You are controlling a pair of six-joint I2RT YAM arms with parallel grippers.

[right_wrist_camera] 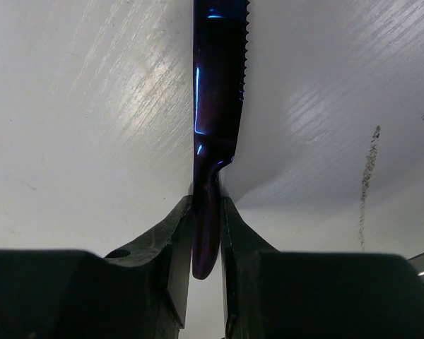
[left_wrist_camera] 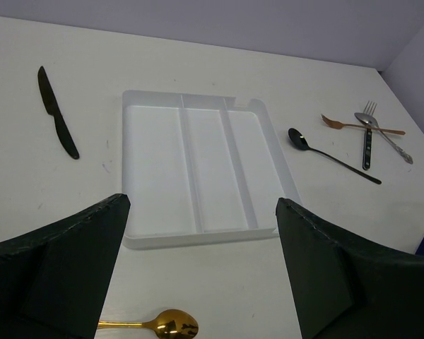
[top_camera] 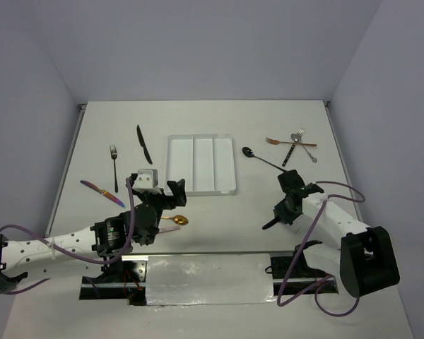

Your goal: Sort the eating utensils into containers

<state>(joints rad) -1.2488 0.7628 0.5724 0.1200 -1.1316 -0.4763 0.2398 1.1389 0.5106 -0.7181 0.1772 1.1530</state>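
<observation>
My right gripper [right_wrist_camera: 206, 212] is shut on the handle of a dark blue knife [right_wrist_camera: 218, 85]. The serrated blade lies along the table ahead of the fingers. From above, that knife's [top_camera: 271, 224] dark end shows beside the right gripper [top_camera: 279, 214]. My left gripper [left_wrist_camera: 201, 205] hangs open above the table, just in front of the white tray [left_wrist_camera: 198, 240] with its three long compartments. A gold spoon [left_wrist_camera: 171, 325] lies below it, between the fingers. Overhead, the left gripper [top_camera: 174, 201] sits between the tray [top_camera: 201, 192] and the gold spoon [top_camera: 178, 220].
Left of the tray lie a black knife [top_camera: 143, 143], a silver fork [top_camera: 114, 166] and an iridescent knife [top_camera: 99, 190]. On the right are a black spoon [top_camera: 261, 159] and a crossed pile [top_camera: 293, 145] of a copper fork, a silver spoon and a black-handled fork.
</observation>
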